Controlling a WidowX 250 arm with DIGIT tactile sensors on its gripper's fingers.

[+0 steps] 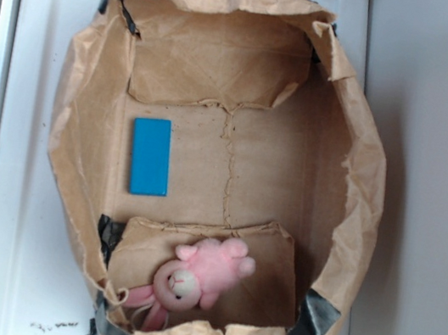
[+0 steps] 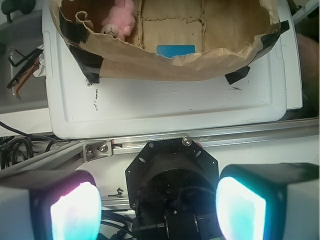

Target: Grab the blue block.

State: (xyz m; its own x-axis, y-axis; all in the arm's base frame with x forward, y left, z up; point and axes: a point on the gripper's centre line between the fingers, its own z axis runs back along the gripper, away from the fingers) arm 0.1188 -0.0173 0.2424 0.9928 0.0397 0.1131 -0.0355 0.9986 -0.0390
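Brown paper bag (image 1: 362, 165), taped open on a white tray (image 1: 33, 101), holds the blue block (image 1: 150, 156) flat on its floor, apart from a pink bunny (image 1: 201, 276). Gripper (image 2: 157, 205) hangs spread wide, empty, over the mount (image 2: 170, 172), outside the bag.

bare floor rings the blue block (image 1: 150, 156); crumpled paper walls (image 1: 357, 181) enclose it.

Exterior: straight down from overhead, close on the brown paper box (image 1: 351, 180). Wrist: from high outside the box's taped wall, past both fingers (image 2: 75, 210), almost straight down. Shared: box interior with blue block (image 1: 150, 156) and pink bunny (image 1: 204, 276).
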